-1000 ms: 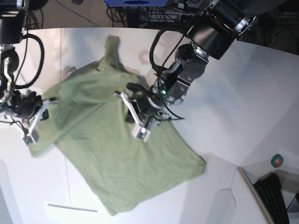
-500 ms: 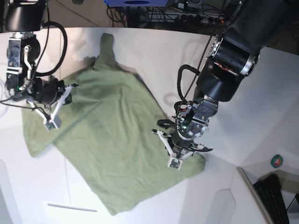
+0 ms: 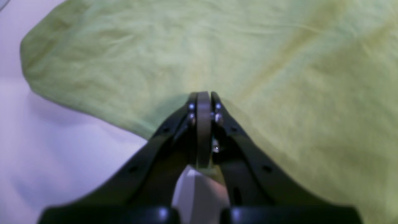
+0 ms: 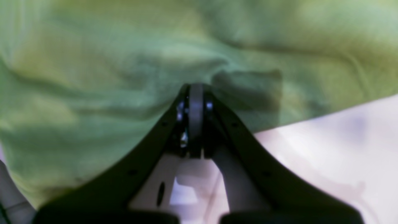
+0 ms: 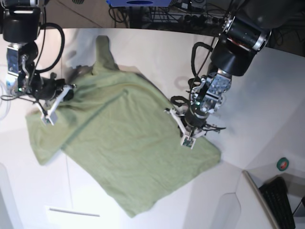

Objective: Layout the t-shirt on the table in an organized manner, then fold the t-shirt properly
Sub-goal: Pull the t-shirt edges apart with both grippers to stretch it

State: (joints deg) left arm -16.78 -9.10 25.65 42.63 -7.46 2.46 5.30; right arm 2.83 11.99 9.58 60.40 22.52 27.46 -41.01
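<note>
White table (image 5: 267,100) fills most of the base view, curved edge running along the top of the frame, and spread across its left and centre is the t-shirt (image 5: 119,148), olive green, lying mostly flat but skewed, one corner reaching down to the lower middle, another out to the right of centre, a narrow strip of cloth poking up toward the top edge. There's a long crease running diagonally through the upper left part of the cloth, so it's not smooth there. On the right of the frame, the big black left arm comes down from the upper right corner, and the left gripper (image 5: 187,136) sits right over the shirt's right-hand edge; from the left wrist view, left gripper (image 3: 202,96) has its jaws pressed together, tips over green fabric (image 3: 279,62) right at the hem, white table (image 3: 62,161) showing in the lower left, and whether a fold of cloth is caught between them I can't tell. Over on the left of the base view, the right gripper (image 5: 49,112) is at the shirt's upper left edge; in the right wrist view, right gripper (image 4: 195,90) also has jaws closed tight, rumpled cloth (image 4: 108,77) bunched around the tips, table (image 4: 342,149) at lower right.
</note>
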